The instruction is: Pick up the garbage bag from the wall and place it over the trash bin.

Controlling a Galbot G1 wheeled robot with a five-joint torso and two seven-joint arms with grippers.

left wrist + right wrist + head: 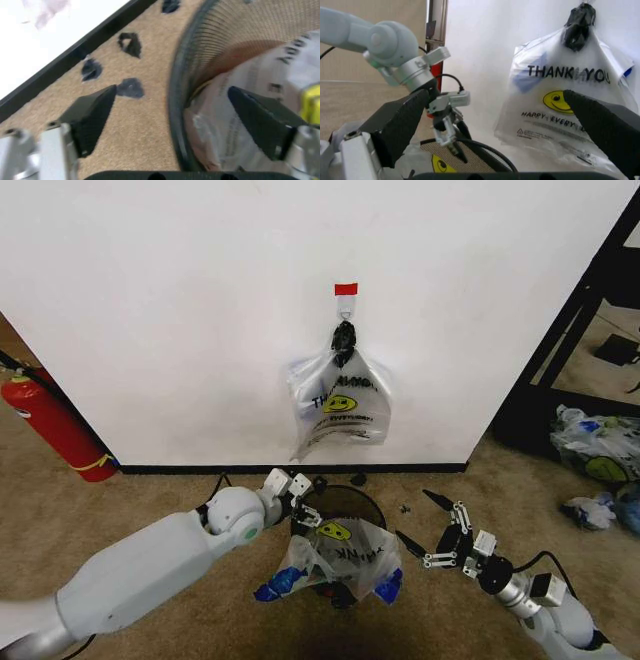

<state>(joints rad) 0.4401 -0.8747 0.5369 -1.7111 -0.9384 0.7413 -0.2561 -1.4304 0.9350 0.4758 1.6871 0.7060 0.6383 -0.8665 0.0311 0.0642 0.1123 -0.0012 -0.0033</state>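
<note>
Grey left gripper [300,502], fingers apart, straddles the rear rim of the round black mesh trash bin [352,502]. Thin see-through smiley garbage bag [340,560] lies draped across it, unevenly; seating step, spreading needed. Right gripper [428,530] waits beside, open.

**Count of things in view**

One white wall [200,310], bearing one red tape square [346,288] and one hook [345,307]. One bunch of bags [340,405] hangs there, topped by one black knot [343,337]. One garbage bag [335,555] lies draped over one mesh bin [345,502]. One red fire extinguisher [55,425] stands at the left. Two grippers: the left gripper [305,505] at the bin's rim, jaws apart, and the right gripper [425,530] beside the bin, jaws spread. One clear sack of rubbish [600,445] sits at the far right.
</note>
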